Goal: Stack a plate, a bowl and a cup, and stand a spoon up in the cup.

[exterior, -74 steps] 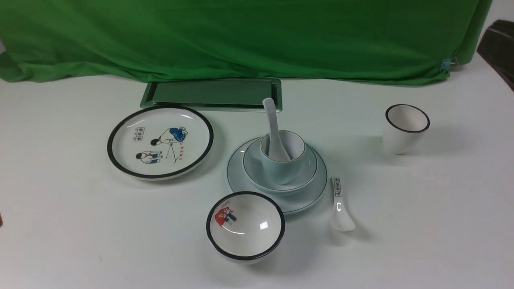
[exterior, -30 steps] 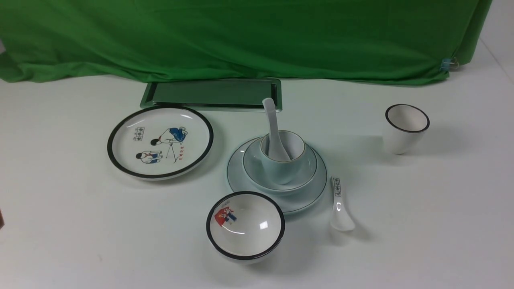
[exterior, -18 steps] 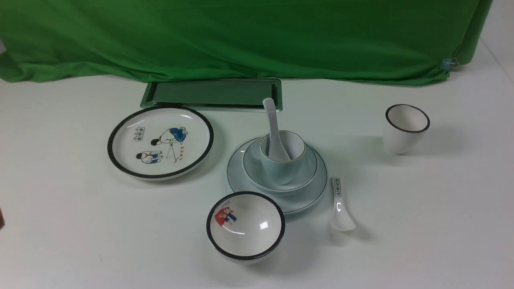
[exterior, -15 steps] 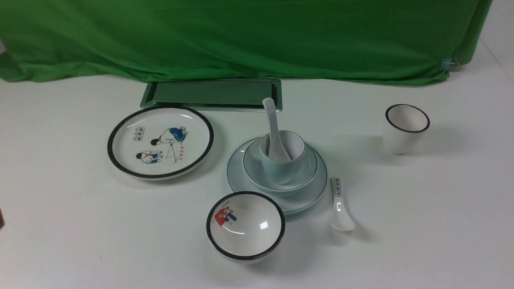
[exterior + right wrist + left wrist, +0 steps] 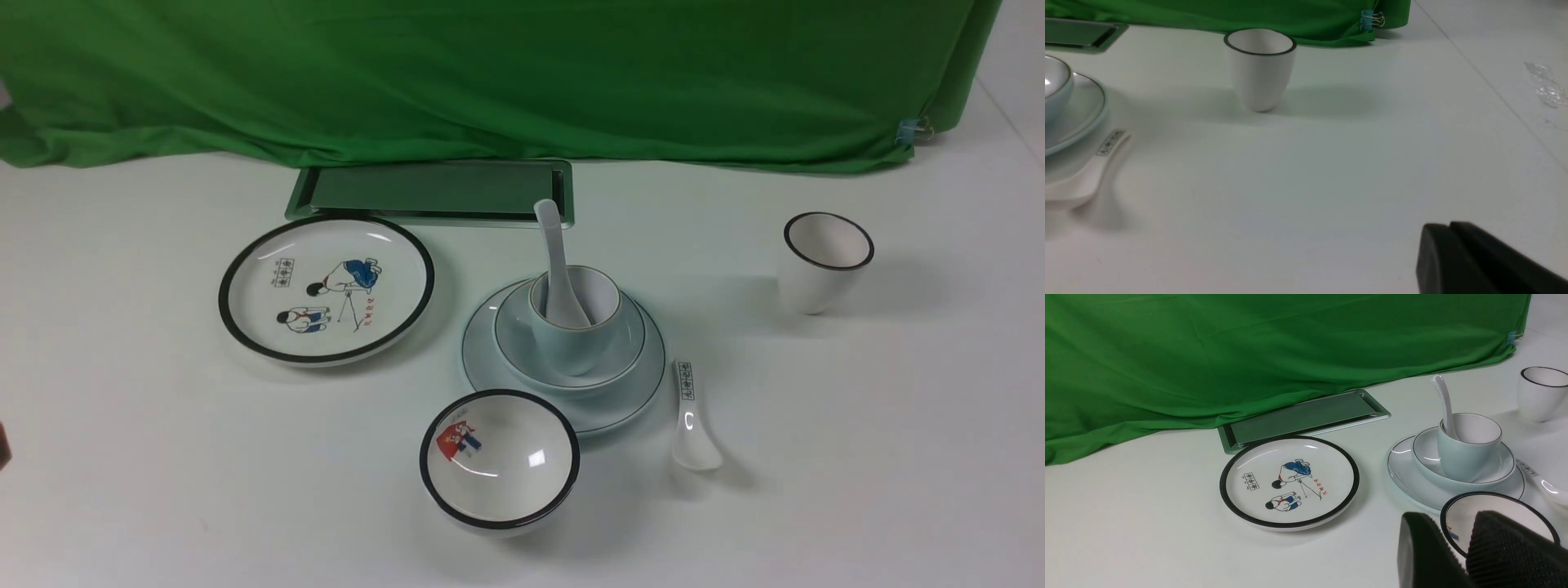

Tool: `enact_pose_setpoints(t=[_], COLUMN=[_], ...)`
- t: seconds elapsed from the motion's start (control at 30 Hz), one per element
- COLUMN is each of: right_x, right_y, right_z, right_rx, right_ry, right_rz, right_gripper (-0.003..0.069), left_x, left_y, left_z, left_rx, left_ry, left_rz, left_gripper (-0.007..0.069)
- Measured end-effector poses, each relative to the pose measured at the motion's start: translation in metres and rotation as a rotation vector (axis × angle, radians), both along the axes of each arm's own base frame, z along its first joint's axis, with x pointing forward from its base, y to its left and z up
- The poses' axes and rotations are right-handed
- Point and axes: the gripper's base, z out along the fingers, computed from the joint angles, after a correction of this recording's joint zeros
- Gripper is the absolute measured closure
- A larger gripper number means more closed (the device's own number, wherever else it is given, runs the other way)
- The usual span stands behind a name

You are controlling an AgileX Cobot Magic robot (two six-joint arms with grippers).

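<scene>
Both grippers sit back from the dishes and hold nothing: the left gripper [image 5: 1457, 555] shows only as two dark fingers at the lower right of the left wrist view, close together with a narrow gap, and whether they are fully closed cannot be told; the right gripper [image 5: 1449, 253] shows at the lower right of the right wrist view with its fingers pressed together. Neither appears in the front view.

At the centre of the front view the spoon [image 5: 555, 261] stands in the cup [image 5: 574, 322], handle leaning toward the upper left. The cup sits in the bowl [image 5: 629, 343], and the bowl rests on the plate [image 5: 490, 367].

Around the stack lie a picture plate [image 5: 326, 287] to the left, a picture bowl [image 5: 500, 461] just below, a labelled spoon [image 5: 692, 425] at the plate's right edge, and a black-rimmed cup [image 5: 826, 261] well apart at the right.

By this layout the stacking looks finished; the next move seems only to keep both arms clear of the stack.
</scene>
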Motion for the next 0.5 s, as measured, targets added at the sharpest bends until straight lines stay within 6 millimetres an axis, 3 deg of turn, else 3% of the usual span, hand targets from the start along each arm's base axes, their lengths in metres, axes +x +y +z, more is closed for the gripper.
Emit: enact_pose_setpoints(t=[0.5], right_x=[0.0], right_y=[0.0], right_z=[0.0], right_rx=[0.003], right_ry=[0.0], right_rz=[-0.001], right_gripper=[0.0545], left_x=[0.0019], left_y=[-0.0024], left_z=[-0.0043], left_rx=[-0.012], left_ry=[-0.002], left_rz=[-0.013], left_gripper=[0.0483])
